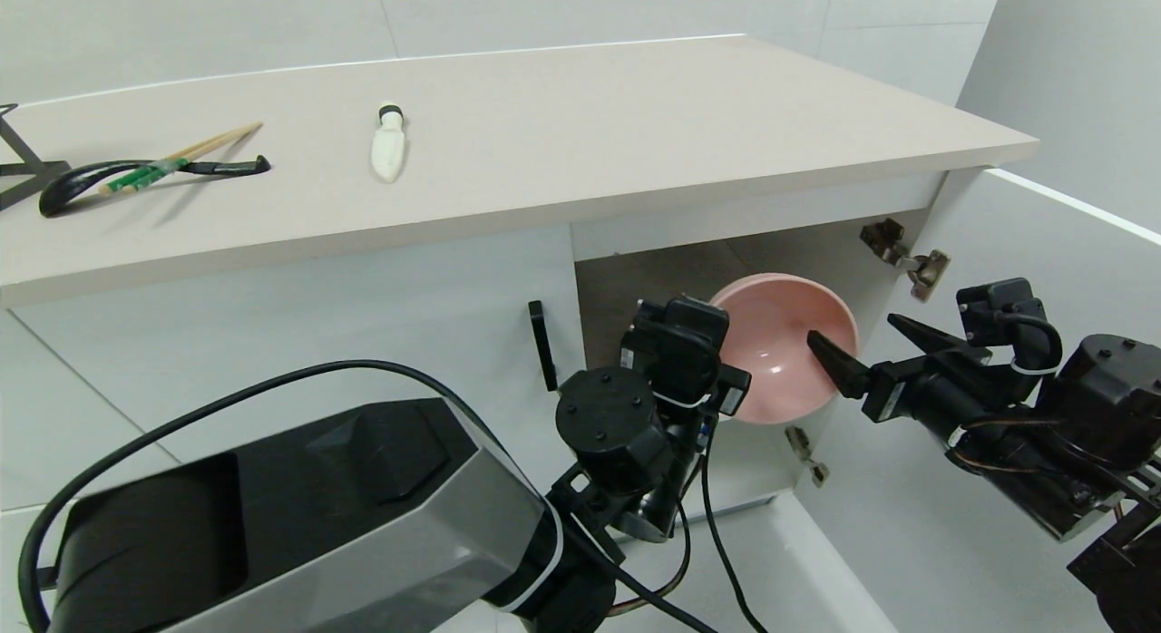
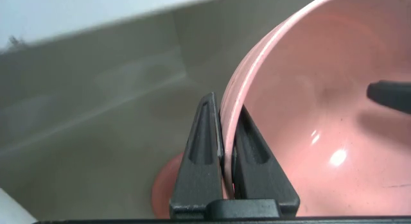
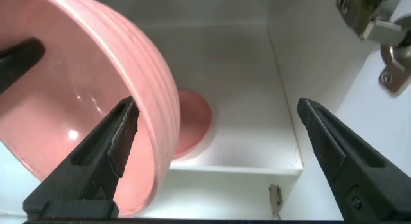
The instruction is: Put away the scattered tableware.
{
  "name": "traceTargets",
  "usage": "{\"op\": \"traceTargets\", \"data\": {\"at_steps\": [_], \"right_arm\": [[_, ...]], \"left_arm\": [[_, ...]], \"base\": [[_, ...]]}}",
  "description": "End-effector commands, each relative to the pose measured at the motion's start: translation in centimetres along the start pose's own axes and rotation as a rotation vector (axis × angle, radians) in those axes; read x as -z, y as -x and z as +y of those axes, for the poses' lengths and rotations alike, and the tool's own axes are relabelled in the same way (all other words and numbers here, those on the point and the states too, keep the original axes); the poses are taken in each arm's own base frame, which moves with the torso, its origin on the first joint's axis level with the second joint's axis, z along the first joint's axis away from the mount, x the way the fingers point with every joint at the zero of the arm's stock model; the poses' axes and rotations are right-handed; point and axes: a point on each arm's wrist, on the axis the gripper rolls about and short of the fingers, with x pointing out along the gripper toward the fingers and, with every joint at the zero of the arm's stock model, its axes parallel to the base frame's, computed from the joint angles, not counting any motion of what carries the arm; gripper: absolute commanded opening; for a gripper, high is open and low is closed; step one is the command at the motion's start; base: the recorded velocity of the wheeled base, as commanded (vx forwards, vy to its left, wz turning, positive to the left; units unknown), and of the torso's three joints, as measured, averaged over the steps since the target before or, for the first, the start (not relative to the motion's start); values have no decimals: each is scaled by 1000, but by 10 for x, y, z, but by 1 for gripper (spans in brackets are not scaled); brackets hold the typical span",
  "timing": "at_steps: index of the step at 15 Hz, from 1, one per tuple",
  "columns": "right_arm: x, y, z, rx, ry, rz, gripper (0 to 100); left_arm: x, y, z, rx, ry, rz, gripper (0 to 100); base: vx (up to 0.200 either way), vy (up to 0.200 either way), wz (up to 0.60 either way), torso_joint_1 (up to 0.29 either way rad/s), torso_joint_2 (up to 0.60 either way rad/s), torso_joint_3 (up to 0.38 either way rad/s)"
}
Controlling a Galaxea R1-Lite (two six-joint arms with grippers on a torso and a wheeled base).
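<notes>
A pink bowl [image 1: 780,343] hangs tilted in the open cabinet mouth below the counter. My left gripper [image 2: 223,108] is shut on the bowl's rim [image 2: 234,95], one finger inside and one outside. My right gripper [image 1: 851,326] stands open at the bowl's far side. One of its fingertips [image 3: 122,131] is over the bowl's inside and the other [image 3: 334,147] is outside it, touching nothing. On the counter's left lie a black ladle [image 1: 91,175], chopsticks [image 1: 181,152] and a white utensil with a black end [image 1: 388,148].
A second pink dish [image 3: 192,124] lies on the cabinet floor under the bowl. The cabinet door [image 1: 1043,252] stands open on the right, with hinges [image 1: 916,261] on the frame. The left door, with a black handle [image 1: 541,343], is closed.
</notes>
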Motion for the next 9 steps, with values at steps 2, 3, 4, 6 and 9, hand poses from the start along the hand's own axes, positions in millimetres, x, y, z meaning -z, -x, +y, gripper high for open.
{"op": "traceTargets", "data": {"at_steps": [2, 3, 4, 6, 9], "right_arm": [[0, 0, 3, -11, -1, -2, 100], [-2, 0, 3, -11, -3, -6, 100], [-4, 1, 3, -11, -3, -14, 0], [-9, 2, 3, -12, -4, -32, 0], [-11, 2, 3, -12, -6, -40, 0]], "left_arm": [[-6, -4, -1, -8, 15, -27, 0], [-9, -5, -3, -6, 21, -35, 0], [-8, -4, -3, -4, 20, -34, 0], [-10, -3, -6, 3, 24, -37, 0], [-9, -3, -7, 5, 24, -34, 0]], "base": [[0, 0, 0, 0, 0, 0], [0, 0, 0, 0, 0, 0], [0, 0, 0, 0, 0, 0], [0, 0, 0, 0, 0, 0], [0, 0, 0, 0, 0, 0]]}}
